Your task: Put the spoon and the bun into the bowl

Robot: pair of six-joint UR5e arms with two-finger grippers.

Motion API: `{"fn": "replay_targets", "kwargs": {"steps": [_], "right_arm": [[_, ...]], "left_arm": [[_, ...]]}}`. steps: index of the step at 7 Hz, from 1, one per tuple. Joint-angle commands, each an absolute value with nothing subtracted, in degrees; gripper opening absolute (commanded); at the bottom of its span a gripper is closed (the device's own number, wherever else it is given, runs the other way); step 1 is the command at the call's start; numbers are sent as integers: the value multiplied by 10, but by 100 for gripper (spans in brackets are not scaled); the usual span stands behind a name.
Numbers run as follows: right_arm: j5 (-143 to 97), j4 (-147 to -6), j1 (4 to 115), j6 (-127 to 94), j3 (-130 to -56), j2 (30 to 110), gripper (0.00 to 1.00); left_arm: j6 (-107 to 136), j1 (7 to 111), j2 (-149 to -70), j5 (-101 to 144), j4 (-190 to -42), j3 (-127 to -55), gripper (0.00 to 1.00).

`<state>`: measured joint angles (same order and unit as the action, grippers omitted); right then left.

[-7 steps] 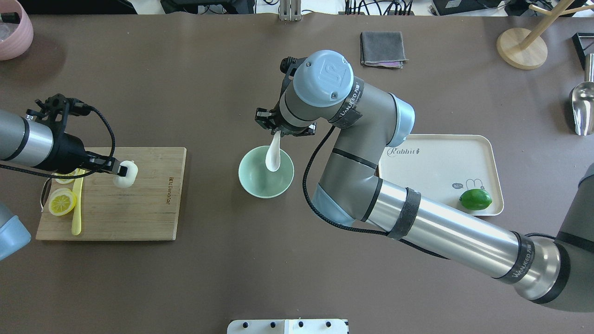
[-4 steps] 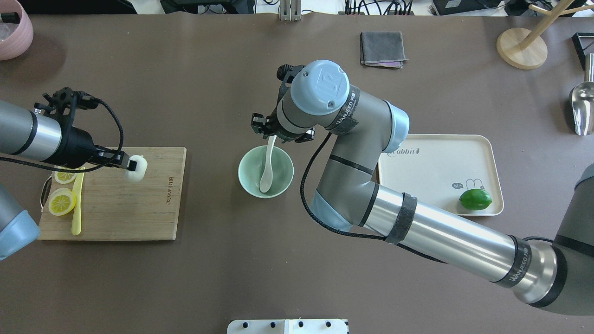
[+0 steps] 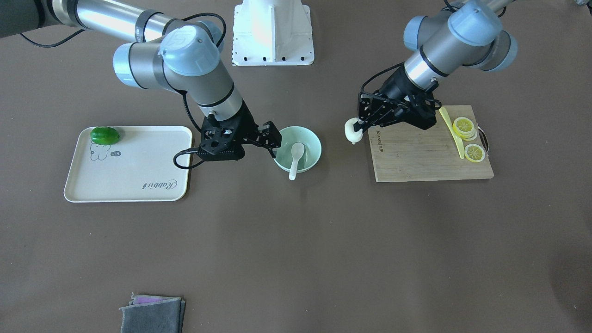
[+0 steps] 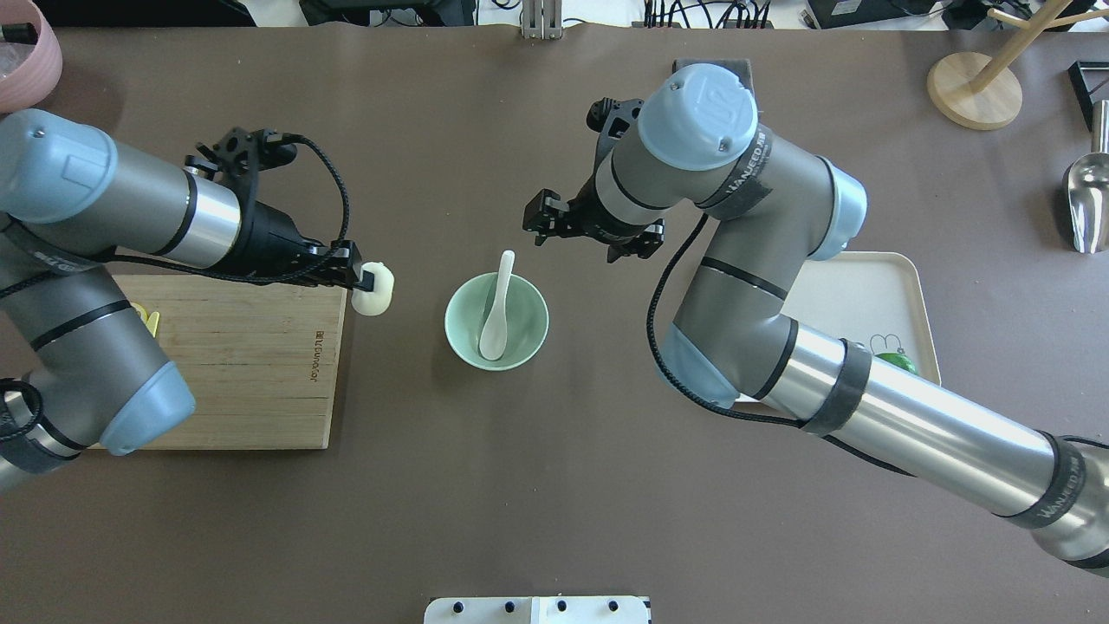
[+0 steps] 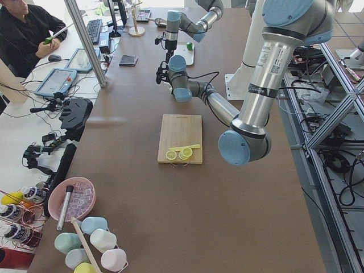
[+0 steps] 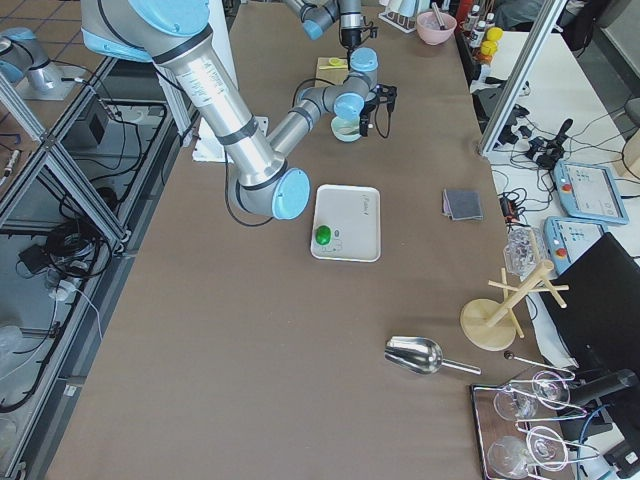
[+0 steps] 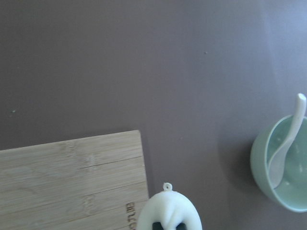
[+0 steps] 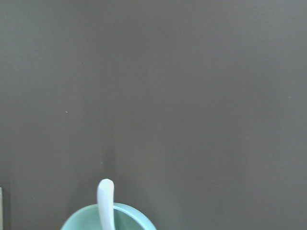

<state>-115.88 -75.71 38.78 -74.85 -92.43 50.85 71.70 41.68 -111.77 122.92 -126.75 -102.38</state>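
The mint-green bowl (image 4: 520, 334) stands mid-table, also in the front view (image 3: 311, 140). The white spoon (image 4: 497, 322) lies in it, scoop down, handle leaning over the far rim; the front view (image 3: 295, 158) and right wrist view (image 8: 105, 201) show it too. My right gripper (image 4: 582, 236) is open and empty, above the table just beyond and right of the bowl. My left gripper (image 4: 364, 279) is shut on the white bun (image 4: 376, 293) and holds it in the air just past the cutting board's right edge, left of the bowl. The bun shows in the left wrist view (image 7: 168, 213).
The wooden cutting board (image 4: 243, 364) lies left, with lemon slices (image 3: 465, 127) and a yellow knife (image 3: 451, 125). A cream tray (image 3: 129, 164) with a lime (image 3: 105, 135) lies right of the bowl. A grey cloth (image 3: 152, 314), a metal scoop (image 4: 1087, 199) and a wooden stand (image 4: 975, 87) sit farther off.
My right gripper let go of the spoon, which now rests in the bowl, and drew back up and right. My left gripper carried the bun right, off the board toward the bowl.
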Motion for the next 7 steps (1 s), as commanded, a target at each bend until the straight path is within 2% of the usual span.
{"fn": "replay_targets", "kwargs": {"steps": [1, 3, 4, 5, 7], "right_arm": [[-1188, -832, 434, -650, -997, 583, 100], [-1219, -845, 469, -576, -1043, 658, 100], [-1256, -845, 501, -573, -1048, 678, 100], [-1272, -845, 521, -568, -1051, 692, 100], [-1288, -847, 560, -483, -1068, 744, 100]], "left_arm": [[751, 359, -1201, 1171, -1267, -971, 0], [751, 348, -1250, 1141, -1268, -913, 0], [748, 347, -1248, 1138, -1268, -911, 81], [748, 346, -1245, 1119, -1268, -913, 98], [744, 348, -1233, 1107, -1267, -920, 98]]}}
